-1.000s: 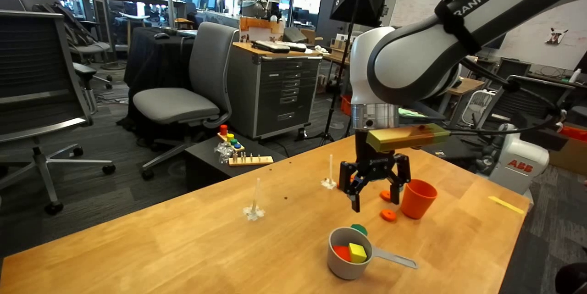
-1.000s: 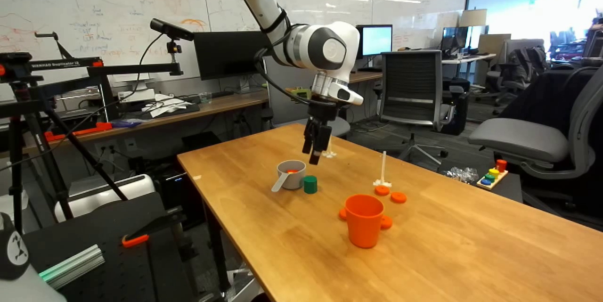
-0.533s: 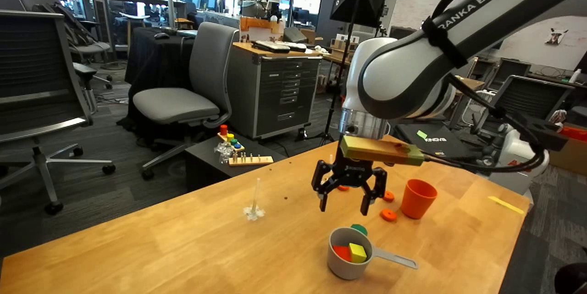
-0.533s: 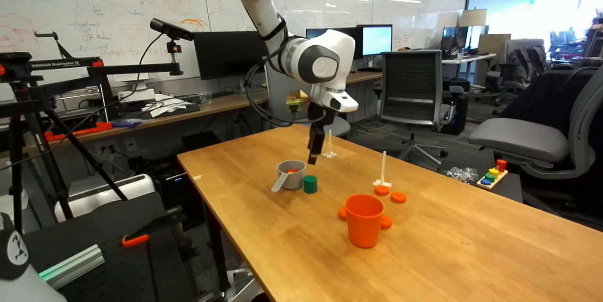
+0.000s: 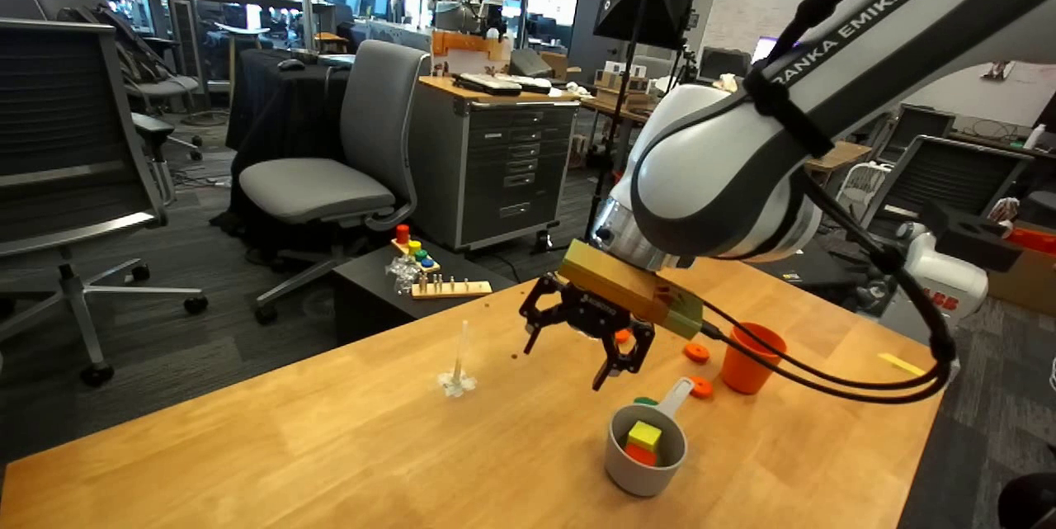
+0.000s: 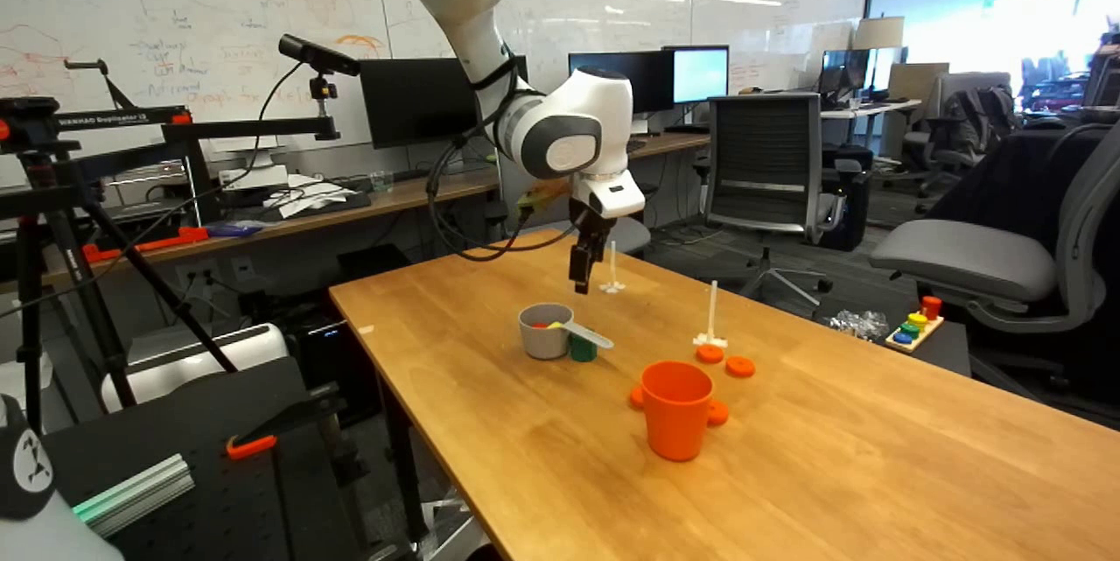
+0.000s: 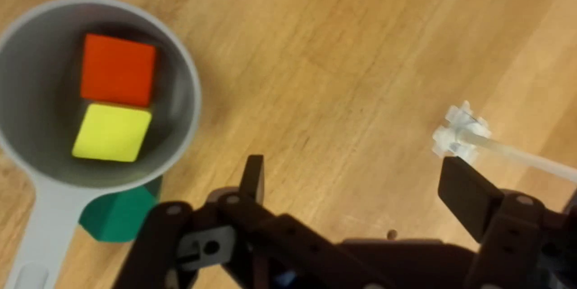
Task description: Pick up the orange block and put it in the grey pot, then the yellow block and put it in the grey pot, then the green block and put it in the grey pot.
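Wooden table (image 5: 289, 455): round grey pot (image 5: 637, 479); green block (image 7: 119, 214) faceted, part-hidden; end effector (image 7: 350, 174) spread wide.

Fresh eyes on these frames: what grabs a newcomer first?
Probably the white robot arm over the wooden table, its open claw hanging in the air. Next, the grey pot, holding the orange block and yellow block, with the green block outside beside it. The larger orange-red cup stands upright on the same table.
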`<state>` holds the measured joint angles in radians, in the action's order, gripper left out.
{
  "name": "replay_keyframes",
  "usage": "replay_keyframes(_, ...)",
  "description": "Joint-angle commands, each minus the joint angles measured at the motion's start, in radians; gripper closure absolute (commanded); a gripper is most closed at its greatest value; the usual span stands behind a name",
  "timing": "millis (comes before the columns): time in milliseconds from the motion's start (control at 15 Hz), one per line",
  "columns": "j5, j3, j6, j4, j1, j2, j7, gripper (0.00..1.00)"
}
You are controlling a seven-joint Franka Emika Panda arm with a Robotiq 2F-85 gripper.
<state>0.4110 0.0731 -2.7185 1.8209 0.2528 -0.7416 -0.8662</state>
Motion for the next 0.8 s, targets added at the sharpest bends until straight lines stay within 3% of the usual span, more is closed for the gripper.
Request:
replay_keyframes(0, 0.024, -0.016, -0.109, 0.057, 0.039, 0.089, -0.125, 0.00)
replay_keyframes(200, 0.011, -0.030, -0.159, 0.084, 0.059, 0.128, -0.211, 0.00)
replay_keyframes(733, 0.001, -0.060, -0.134, 0.222, 0.057, 0.174, -0.395, 0.00)
